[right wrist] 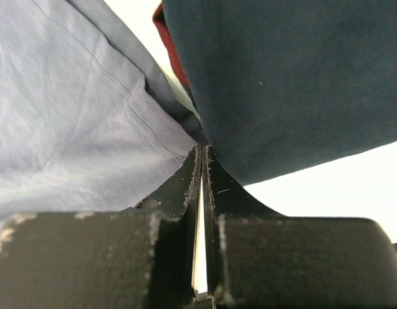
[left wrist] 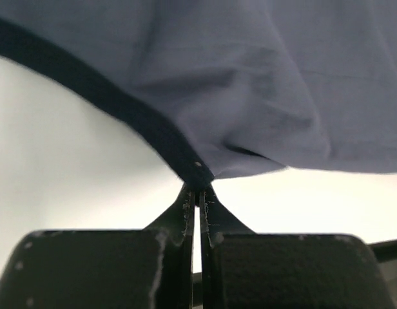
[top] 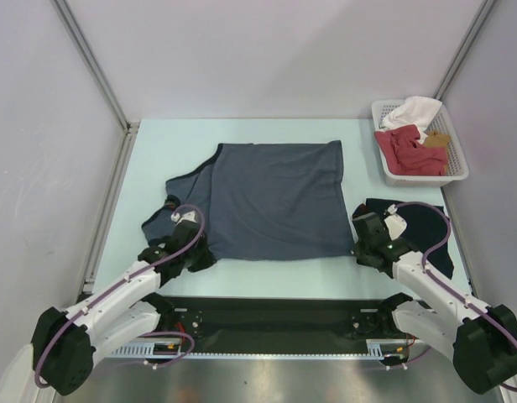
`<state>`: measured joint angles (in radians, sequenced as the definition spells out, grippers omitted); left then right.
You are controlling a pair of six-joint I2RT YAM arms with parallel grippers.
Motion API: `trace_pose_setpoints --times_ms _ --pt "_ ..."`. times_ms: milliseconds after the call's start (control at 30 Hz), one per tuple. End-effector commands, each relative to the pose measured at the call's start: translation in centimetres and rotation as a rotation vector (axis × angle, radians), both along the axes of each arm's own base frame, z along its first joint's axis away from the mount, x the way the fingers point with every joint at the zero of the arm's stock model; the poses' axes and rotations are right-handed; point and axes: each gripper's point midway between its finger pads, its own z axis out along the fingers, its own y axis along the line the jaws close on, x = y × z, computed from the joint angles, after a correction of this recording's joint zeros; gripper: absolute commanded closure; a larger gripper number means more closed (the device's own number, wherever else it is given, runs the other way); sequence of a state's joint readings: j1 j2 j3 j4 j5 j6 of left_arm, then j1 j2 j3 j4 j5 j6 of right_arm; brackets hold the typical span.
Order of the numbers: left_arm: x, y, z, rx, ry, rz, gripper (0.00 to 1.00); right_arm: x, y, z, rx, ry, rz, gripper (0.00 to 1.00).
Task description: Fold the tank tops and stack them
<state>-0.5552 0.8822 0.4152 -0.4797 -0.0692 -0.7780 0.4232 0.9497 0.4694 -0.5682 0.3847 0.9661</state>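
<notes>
Left gripper point(left wrist: 198, 188) pinching slate-blue tank top point(left wrist: 263, 84) bound edge; right gripper point(right wrist: 203, 149) closed.

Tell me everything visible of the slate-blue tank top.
The blue top is soft slate-blue cloth with darker binding on its openings. It lies spread nearly flat on the table, straps to the left, straight hem to the right, lightly creased; no lettering shows. The left fingers are shut on its bound edge at the near left; the right fingers are shut at its near right corner, beside the navy top.
</notes>
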Motion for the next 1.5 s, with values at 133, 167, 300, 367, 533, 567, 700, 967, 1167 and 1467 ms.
trace_pose_setpoints --times_ms 133,167,300,367,533,567,700,967,1167,1467 --pt "-0.1 1.1 -2.2 -0.07 0.058 0.091 1.0 2.2 -1.2 2.1 -0.024 -0.026 0.014 1.0" --pt "0.0 1.0 -2.2 -0.073 0.056 0.088 1.0 2.3 -0.7 2.0 -0.015 -0.027 0.034 0.96" --pt "0.2 0.7 -2.1 -0.067 0.05 0.059 1.0 1.9 0.4 1.5 0.014 -0.015 0.069 0.75" --pt "0.2 0.9 -2.1 -0.062 0.046 0.06 1.0 1.9 1.1 1.8 0.024 -0.048 0.095 0.63" --pt "0.3 1.3 -1.8 -0.043 0.032 0.065 1.0 3.4 2.7 3.6 0.06 -0.164 0.198 0.54" --pt "0.3 1.3 -1.7 -0.045 0.03 0.068 1.0 3.8 3.3 3.9 0.065 -0.19 0.251 0.52" --pt "0.6 1.6 -1.8 -0.034 0.018 0.092 1.0 7.3 5.6 6.3 0.092 -0.27 0.395 0.49" --pt "0.6 1.8 -2.1 -0.034 0.015 0.111 1.0 15.8 4.9 6.7 0.052 -0.242 0.364 0.43" --pt "0.7 1.7 -1.9 -0.041 0.008 0.104 1.0 20.5 6.2 5.0 0.054 -0.187 0.403 0.58" --pt "0.9 1.4 -1.7 -0.044 0.004 0.089 1.0 22.6 5.6 2.2 -0.021 -0.086 0.403 0.62"
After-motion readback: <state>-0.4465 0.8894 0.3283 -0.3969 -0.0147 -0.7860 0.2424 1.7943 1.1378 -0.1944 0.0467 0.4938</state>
